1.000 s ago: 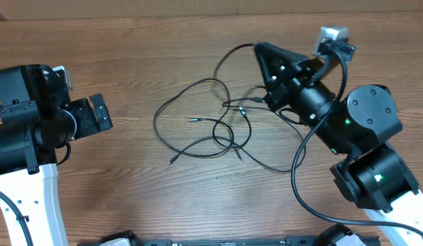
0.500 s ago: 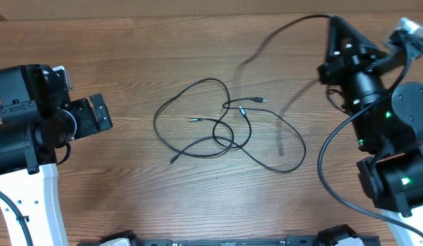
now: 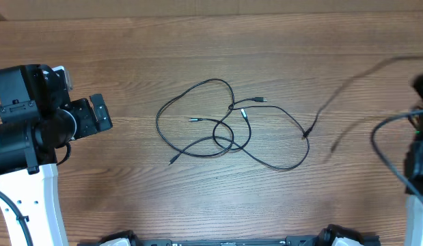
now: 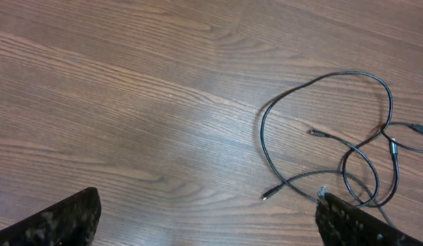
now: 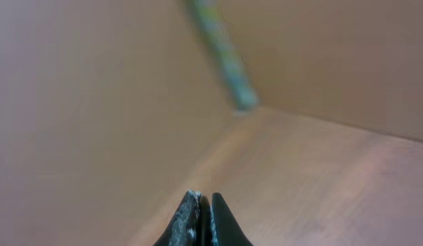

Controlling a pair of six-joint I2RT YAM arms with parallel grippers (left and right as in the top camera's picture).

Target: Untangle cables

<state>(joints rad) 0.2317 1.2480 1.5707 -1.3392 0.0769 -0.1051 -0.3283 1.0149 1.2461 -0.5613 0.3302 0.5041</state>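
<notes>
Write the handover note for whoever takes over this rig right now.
Left tool: open, empty, at the left of the table, apart from the cables.
Right tool: shut; whether it grips a cable cannot be seen.
Cables: crossed loops mid-table; one strand rises off the wood toward the right edge.
Done: that strand is drawn out of the bundle.
Left: the middle loops are not yet separated.

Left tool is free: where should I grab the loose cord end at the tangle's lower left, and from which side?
Probably at the plug end, from above, on the side of the left tool. That tail lies flat and nearly straight on the table, but crosses the big loop just behind its plug.
</notes>
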